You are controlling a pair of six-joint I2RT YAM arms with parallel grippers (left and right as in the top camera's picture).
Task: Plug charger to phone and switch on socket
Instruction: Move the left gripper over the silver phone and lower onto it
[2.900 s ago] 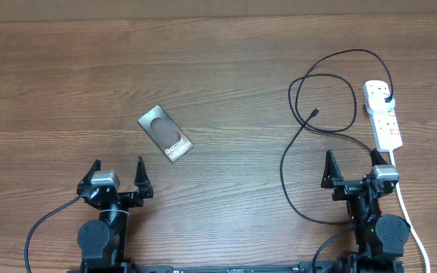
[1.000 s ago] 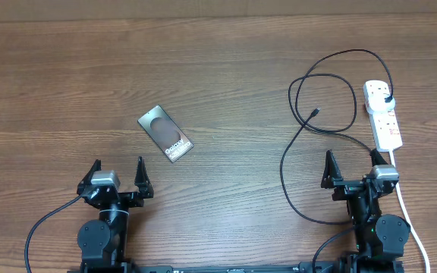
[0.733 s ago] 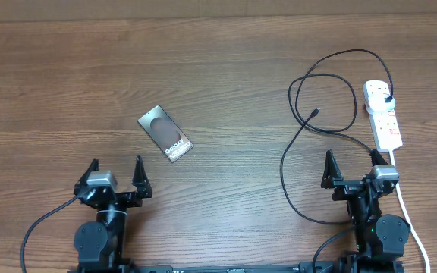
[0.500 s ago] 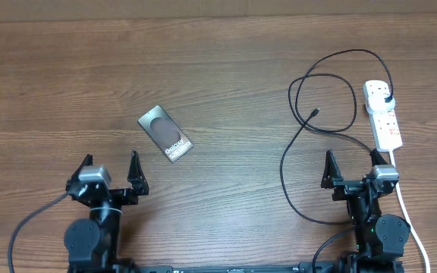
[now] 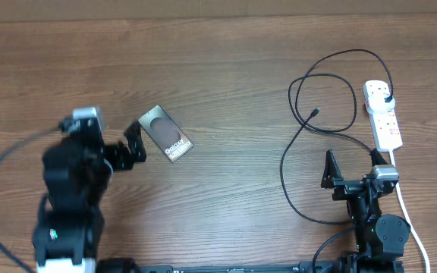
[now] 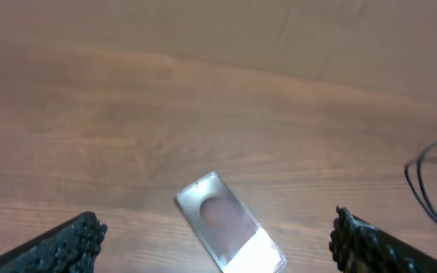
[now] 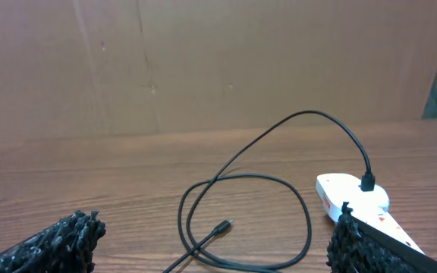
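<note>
The phone [image 5: 165, 134] lies flat and slanted on the wooden table, left of centre. My left gripper [image 5: 105, 136] hovers raised just left of it, open and empty. In the left wrist view the phone [image 6: 230, 233] lies low between the spread fingers [image 6: 74, 239], slightly ahead of them. The charger [image 5: 294, 144] loops on the right, its connector tip [image 5: 315, 113] free on the table and its black plug [image 5: 386, 98] seated in the socket [image 5: 383, 120]. My right gripper [image 5: 352, 163] rests open near the front edge, short of the cable tip [image 7: 222, 226] and socket [image 7: 351, 196].
The socket's white cord [image 5: 410, 216] runs down past the right arm to the front edge. A brown cardboard wall [image 7: 203, 61] stands behind the table's far edge. Bare wood lies between the phone and the cable loops.
My left arm has lifted from its rest near the front edge and swung forward, up beside the phone. The right arm, cable, phone and socket have not moved.
</note>
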